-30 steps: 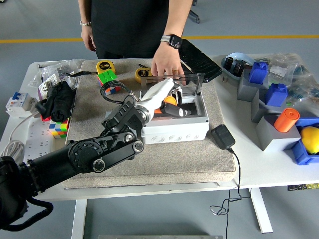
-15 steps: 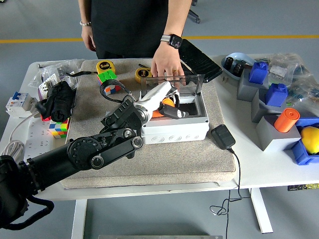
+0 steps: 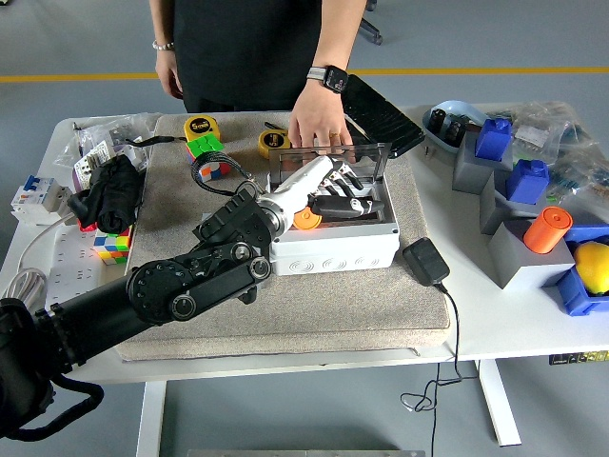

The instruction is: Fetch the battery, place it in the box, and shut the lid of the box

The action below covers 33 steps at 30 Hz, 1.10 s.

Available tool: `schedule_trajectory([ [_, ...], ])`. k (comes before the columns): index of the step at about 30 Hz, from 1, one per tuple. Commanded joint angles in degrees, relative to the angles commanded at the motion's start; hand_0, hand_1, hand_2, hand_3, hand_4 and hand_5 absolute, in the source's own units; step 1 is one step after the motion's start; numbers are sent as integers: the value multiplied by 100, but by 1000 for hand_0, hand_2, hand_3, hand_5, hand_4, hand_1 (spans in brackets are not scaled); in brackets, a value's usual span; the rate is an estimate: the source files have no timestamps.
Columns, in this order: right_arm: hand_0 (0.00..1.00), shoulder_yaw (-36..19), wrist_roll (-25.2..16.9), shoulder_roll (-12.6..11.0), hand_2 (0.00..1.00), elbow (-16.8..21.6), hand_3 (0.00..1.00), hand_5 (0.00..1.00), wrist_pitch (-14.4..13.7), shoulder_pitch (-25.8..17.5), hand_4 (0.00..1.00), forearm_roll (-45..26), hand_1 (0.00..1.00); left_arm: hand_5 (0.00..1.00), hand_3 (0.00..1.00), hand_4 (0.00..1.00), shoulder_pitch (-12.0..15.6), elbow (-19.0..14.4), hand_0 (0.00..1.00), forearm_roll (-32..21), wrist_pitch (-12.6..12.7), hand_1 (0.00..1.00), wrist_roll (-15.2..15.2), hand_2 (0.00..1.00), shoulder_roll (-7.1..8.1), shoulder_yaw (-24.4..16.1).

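Note:
The white box (image 3: 335, 249) sits on the grey mat (image 3: 381, 305) with its clear lid (image 3: 328, 158) standing upright at the back. A person's hand (image 3: 318, 122) rests on the lid's top edge. My left hand (image 3: 350, 203) reaches into the box from the left, fingers stretched out flat over the inside and holding nothing. The orange battery (image 3: 306, 218) lies in the box at its left side, just under my wrist. The box floor beneath my fingers is hidden.
Yellow tape measures (image 3: 200, 126) (image 3: 270, 143) and colour cubes (image 3: 204, 149) lie behind the box on the left. A black adapter (image 3: 425, 260) with its cable lies right of the box. Grey and blue blocks, an orange cylinder (image 3: 546, 228) and a yellow ball (image 3: 592, 265) crowd the right side.
The orange battery went from between my fingers down into the box's left side. My fingers have opened and stretched further right over the box. The person's hand stayed on the lid.

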<state>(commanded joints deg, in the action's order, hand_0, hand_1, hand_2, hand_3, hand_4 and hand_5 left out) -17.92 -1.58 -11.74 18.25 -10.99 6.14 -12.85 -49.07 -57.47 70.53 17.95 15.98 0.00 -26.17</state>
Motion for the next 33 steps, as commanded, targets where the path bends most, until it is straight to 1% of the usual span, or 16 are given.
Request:
schedule_trajectory([
  [1,582,0,0,0,647,-1,573,483,0,0,946,-2,635,521,545,998,-2,-4,287,-5,-1,547,-5,535,0,-13],
  [6,582,-11,-19,-1,647,3,573,483,-7,3,946,2,635,521,545,998,5,-44,287,-25,17,547,-58,535,0,-77],
  [9,580,-17,-36,2,646,2,573,482,-8,2,946,-3,635,521,545,998,41,-177,282,-114,-44,546,-112,534,0,-192],
  [13,581,-12,-42,6,646,0,573,479,3,-6,947,-11,635,516,546,998,98,-571,286,-358,-119,548,-184,534,0,-419],
  [15,581,-15,-44,9,646,1,573,479,8,-6,947,-9,635,516,546,998,137,-907,286,-611,-175,548,-281,534,0,-594],
  [17,581,-21,-46,11,646,0,573,479,8,-6,947,-11,635,516,546,998,160,-1126,286,-743,-183,548,-367,534,0,-671],
  [19,582,-29,-48,13,647,2,573,479,5,0,948,-6,635,513,546,998,213,-1393,292,-740,-191,551,-431,533,0,-759],
  [21,582,-33,-45,15,647,0,573,479,2,7,948,-2,635,513,546,998,285,-1557,292,-665,-249,551,-398,533,0,-822],
  [22,582,-48,-49,15,647,2,573,479,-4,11,948,7,635,513,546,998,380,-1672,292,-566,-318,551,-352,533,22,-885],
  [24,582,-55,-48,12,647,2,573,479,-5,13,948,15,635,513,546,998,522,-1818,292,-486,-393,551,-302,533,142,-976],
  [25,581,-58,-48,9,647,-1,573,479,-6,7,948,16,635,510,544,998,657,-1960,290,-420,-462,552,-256,533,284,-1087],
  [26,581,-55,-45,7,647,-3,573,479,-3,2,948,17,635,510,544,998,754,-2070,290,-388,-469,552,-256,533,393,-1165],
  [28,581,-53,-41,6,647,-7,573,479,4,-5,948,17,635,510,544,998,910,-2257,290,-378,-438,552,-301,533,573,-1295],
  [30,581,-63,-43,9,647,-11,573,479,13,-17,948,22,635,510,544,998,1172,-2553,290,-405,-423,552,-396,533,869,-1557],
  [31,582,-69,-45,10,646,-11,573,479,15,-19,949,28,635,503,552,998,1275,-2665,385,-387,-416,590,-438,564,995,-1654],
  [33,582,-85,-54,14,646,-10,573,479,19,-21,949,41,635,503,552,998,1527,-2880,385,-294,-416,590,-502,564,1284,-1876],
])
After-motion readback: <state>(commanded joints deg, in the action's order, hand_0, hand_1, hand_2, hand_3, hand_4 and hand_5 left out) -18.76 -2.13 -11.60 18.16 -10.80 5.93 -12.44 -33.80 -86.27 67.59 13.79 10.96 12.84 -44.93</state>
